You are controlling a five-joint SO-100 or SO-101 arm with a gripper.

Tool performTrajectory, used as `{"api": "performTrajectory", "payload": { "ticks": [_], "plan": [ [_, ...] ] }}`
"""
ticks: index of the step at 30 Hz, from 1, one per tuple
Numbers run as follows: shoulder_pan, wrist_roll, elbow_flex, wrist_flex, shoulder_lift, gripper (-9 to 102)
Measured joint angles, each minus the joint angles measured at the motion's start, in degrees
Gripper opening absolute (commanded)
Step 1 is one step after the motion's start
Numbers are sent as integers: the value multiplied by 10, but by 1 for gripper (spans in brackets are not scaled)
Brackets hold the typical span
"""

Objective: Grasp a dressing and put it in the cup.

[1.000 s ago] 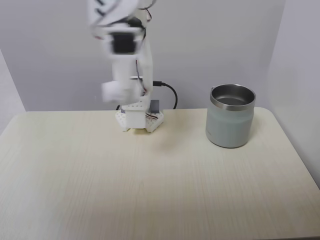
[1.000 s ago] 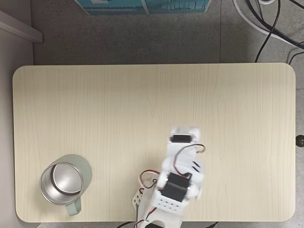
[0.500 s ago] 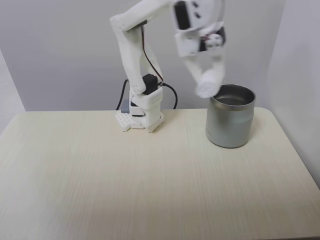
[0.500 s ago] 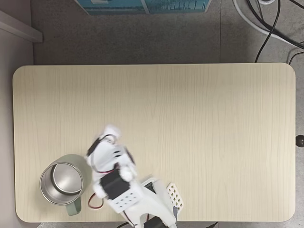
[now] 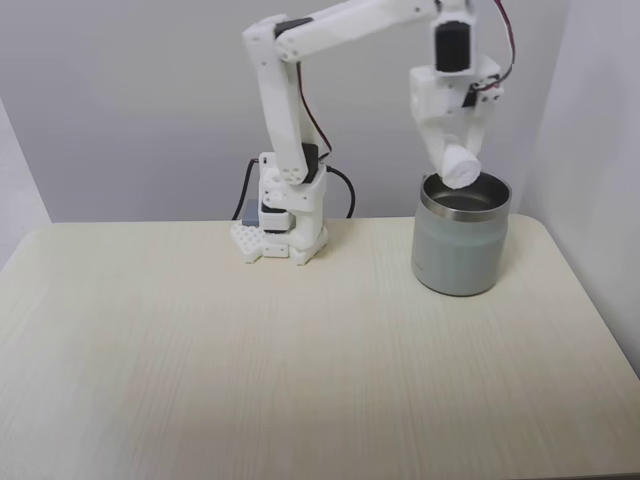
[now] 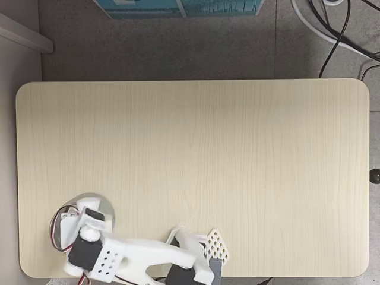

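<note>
Reaching over the cup (image 5: 460, 245), hand (image 5: 458, 166) pointing down, clamped on the dressing (image 5: 461, 167).

Cup (image 5: 461, 243) right on table (image 5: 250, 370); dressing (image 5: 461, 167) just above its rim; arm base (image 5: 285, 225) left of cup

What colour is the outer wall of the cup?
Pale grey-green on the cup, best seen in a fixed view from the side.

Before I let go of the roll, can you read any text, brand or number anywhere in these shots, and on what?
None can be read.
Blue box beyond the table's far edge: white markings, cut off and too blurred.
Cup, dressing, arm: no visible lettering.
</note>
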Motion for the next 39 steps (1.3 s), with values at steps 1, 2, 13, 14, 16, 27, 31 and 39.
{"api": "performTrajectory", "payload": {
  "ticks": [1, 2, 13, 14, 16, 27, 31, 39],
  "plan": [
    [-9, -3, 0, 0, 7, 0],
    [-18, -3, 0, 0, 12, 0],
    [-26, -4, 4, -6, 24, 23],
    [-26, -4, 4, -6, 24, 23],
    [-31, -4, 4, -6, 22, 23],
    [-32, -4, 4, -6, -23, 23],
    [-18, 0, 5, -6, -57, 23],
    [11, -6, 5, -6, -79, 23]
  ]
}}
